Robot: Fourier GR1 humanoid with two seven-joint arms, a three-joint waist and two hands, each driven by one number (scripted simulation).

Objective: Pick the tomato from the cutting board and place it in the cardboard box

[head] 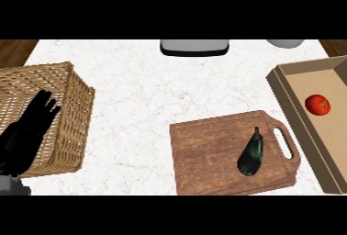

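left hand [27, 133] open — tomato [317, 104] boxed

I can read no text, label, brand, number or sign anywhere from here: the cardboard box [293, 94], the cutting board [210, 156] and the surface [149, 92] all show plain.

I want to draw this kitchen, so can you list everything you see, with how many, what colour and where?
tomato: one, red, inside the cardboard box
cardboard box: one, tan, right edge
cutting board: one, brown wood, lower middle
eggplant: one, dark, on the cutting board
wicker basket: one, light brown, left side
grey appliance: one, top middle, partly cut off
white object: one, top right, mostly cut off
counter: one, white marble
left hand: one, black, open, over the basket
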